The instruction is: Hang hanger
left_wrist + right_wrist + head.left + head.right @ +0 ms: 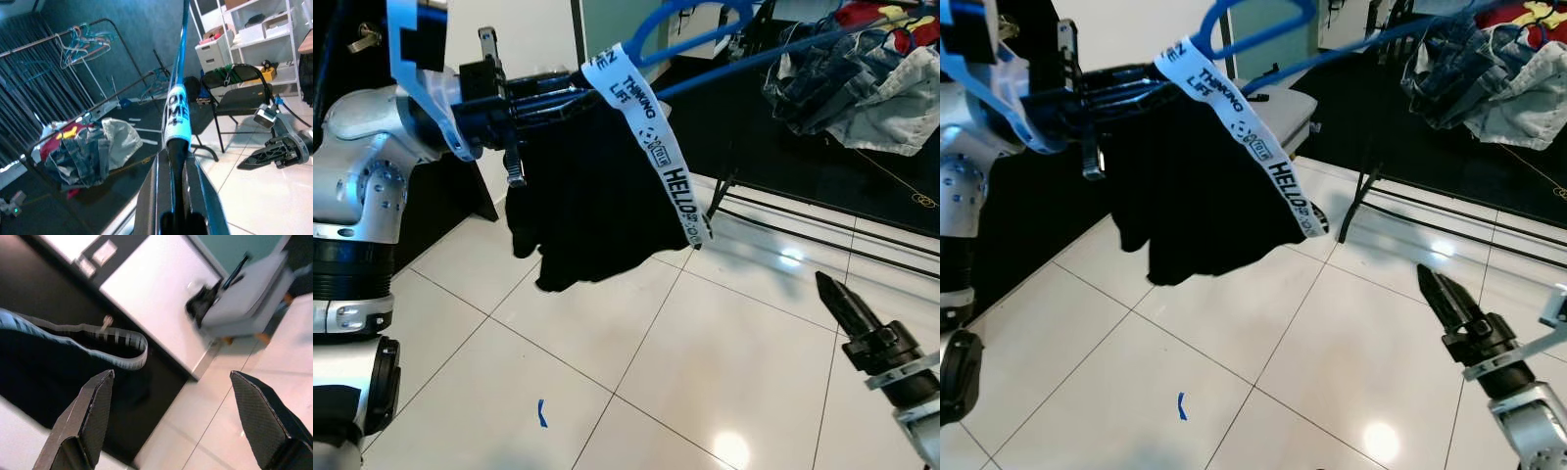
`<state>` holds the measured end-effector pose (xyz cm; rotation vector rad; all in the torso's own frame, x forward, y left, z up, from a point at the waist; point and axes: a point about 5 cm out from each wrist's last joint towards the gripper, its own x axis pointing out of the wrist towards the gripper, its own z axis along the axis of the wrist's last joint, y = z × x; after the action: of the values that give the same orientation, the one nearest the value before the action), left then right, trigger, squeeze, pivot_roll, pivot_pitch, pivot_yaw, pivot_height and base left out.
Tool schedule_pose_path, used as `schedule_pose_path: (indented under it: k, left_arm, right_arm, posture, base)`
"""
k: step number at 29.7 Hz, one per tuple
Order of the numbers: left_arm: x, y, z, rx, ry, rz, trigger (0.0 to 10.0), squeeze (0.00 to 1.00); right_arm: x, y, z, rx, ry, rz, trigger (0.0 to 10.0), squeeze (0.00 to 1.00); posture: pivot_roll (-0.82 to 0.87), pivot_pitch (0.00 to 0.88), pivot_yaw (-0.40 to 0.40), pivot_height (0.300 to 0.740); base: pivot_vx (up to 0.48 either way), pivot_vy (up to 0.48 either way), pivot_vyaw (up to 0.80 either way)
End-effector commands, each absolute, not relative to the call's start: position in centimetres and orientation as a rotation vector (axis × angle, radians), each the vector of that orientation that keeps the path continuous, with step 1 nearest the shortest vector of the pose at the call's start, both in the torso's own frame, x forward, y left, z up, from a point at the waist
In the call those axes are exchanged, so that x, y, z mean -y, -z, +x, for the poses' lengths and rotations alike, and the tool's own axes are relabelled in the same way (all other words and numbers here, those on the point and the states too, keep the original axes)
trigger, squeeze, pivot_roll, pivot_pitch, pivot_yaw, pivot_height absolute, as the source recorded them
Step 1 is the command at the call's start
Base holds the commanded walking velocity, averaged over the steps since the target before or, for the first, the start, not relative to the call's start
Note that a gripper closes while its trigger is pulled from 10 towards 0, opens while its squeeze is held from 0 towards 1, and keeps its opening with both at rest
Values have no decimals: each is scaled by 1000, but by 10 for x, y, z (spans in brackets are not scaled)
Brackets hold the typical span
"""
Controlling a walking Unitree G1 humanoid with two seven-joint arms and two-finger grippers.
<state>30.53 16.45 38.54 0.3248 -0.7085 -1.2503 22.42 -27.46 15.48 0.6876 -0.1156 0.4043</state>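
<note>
I see my left gripper (pixel 524 103) clamped on one blue hanger (pixel 705 49) carrying one black garment (pixel 587 196), rack (pixel 783 211) behind, my right gripper (pixel 1449 299) lower, fingers apart

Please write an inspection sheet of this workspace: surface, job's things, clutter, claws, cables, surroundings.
Surface: glossy white tiled floor with a small blue mark.
Job's things: blue plastic hanger carrying a black garment with a white printed waistband; thin metal clothes rail holding bare hangers.
Clutter: heap of denim and red clothes.
Claws: left claw shut on the hanger, raised; right claw open, low over the floor, holding nothing.
Cables: black cable at the right wrist camera.
Surroundings: black folding chair, white shelving unit, grey stool.
</note>
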Motion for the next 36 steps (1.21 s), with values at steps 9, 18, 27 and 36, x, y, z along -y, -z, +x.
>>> schedule_pose_path:
  k: [9,18,27,36]
  left_arm:
    - [-163,-385,288,762,1386,260,10000,0]
    - [-164,-388,276,791,1447,245,10000,0]
    - [-153,-391,264,816,1503,248,10000,0]
    - [-152,-392,260,823,1515,245,10000,0]
  right_arm:
    - [239,-153,225,23,-542,728,10000,0]
    - [229,-159,231,58,-584,739,10000,0]
    - [190,-160,247,-106,-648,566,10000,0]
    - [181,-163,256,-101,-669,571,10000,0]
  posture:
    - [-13,134,64,740]
    - [-12,135,60,740]
    - [-14,131,61,740]
    - [-8,126,57,740]
  base:
    - [0,0,0]
    - [0,0,0]
    - [0,0,0]
    - [0,0,0]
